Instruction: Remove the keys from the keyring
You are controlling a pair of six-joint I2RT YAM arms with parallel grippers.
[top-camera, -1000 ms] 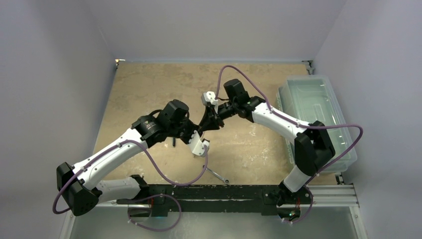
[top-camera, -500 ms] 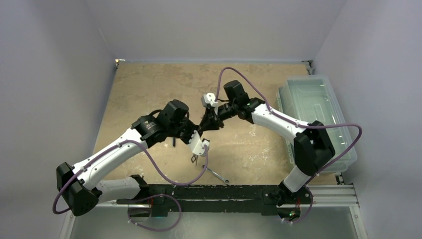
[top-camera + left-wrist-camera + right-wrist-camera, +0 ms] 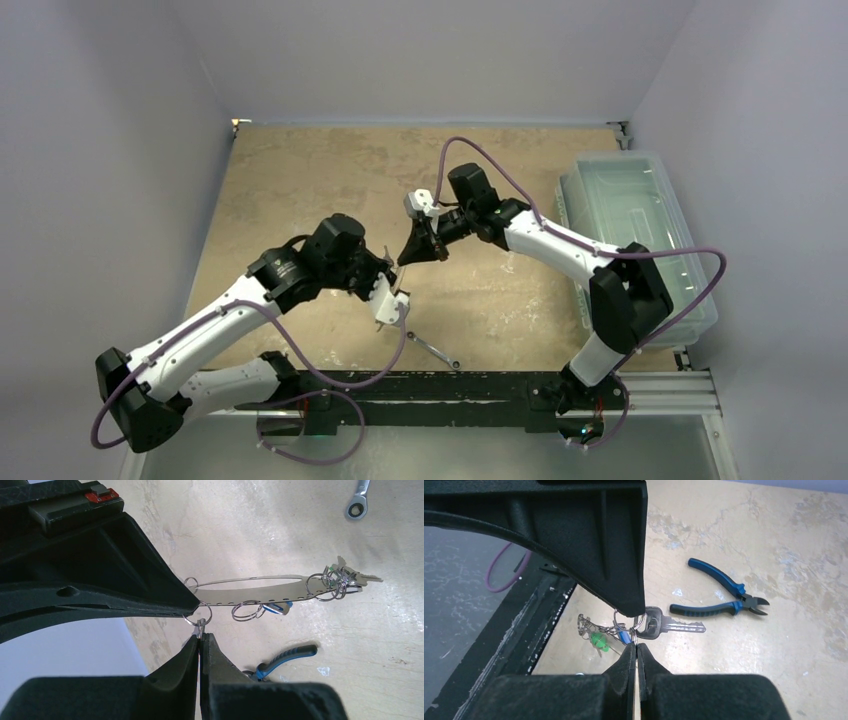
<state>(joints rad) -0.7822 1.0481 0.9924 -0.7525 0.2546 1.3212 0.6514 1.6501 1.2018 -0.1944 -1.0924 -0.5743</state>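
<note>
**A double pinch in mid-air**

The right gripper, closed, holds the keyring [image 3: 270, 599] by an end loop, with the keys [image 3: 347, 576] bunched at its far end. The left gripper, closed, pinches the split ring [image 3: 638, 622] of a dark-headed key [image 3: 664, 625]. The metal strip looks light, springy and slippery, so the rings seem the safest hold.

Both arms reach inward from the near edge of the table [image 3: 300, 170], their wrists angled toward each other near its middle. The left gripper [image 3: 200, 639] has its fingers pressed together, and the right gripper [image 3: 636, 649] is pinched tight too.
</note>
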